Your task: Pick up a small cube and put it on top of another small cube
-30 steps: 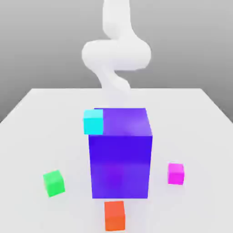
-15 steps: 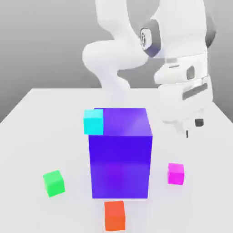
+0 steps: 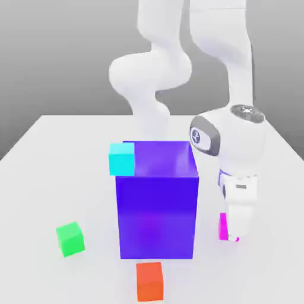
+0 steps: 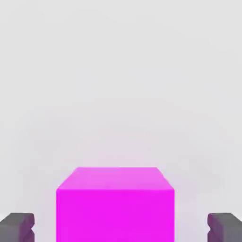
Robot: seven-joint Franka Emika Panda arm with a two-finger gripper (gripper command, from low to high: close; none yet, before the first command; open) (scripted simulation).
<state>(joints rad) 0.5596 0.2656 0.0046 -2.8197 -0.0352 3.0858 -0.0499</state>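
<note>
A: Item 1, the fingers (image 4: 121, 228). What do you see?

B: 1 dark finger on each side of the magenta cube (image 4: 115, 204), with a gap left on both sides; released, not touching it.

A: Item 2, that cube's place?

B: You find it on the desk (image 3: 47, 178), near the big blue-purple cube (image 3: 157, 199), on the exterior view's right, partly hidden behind the white hand (image 3: 238, 205).
</note>
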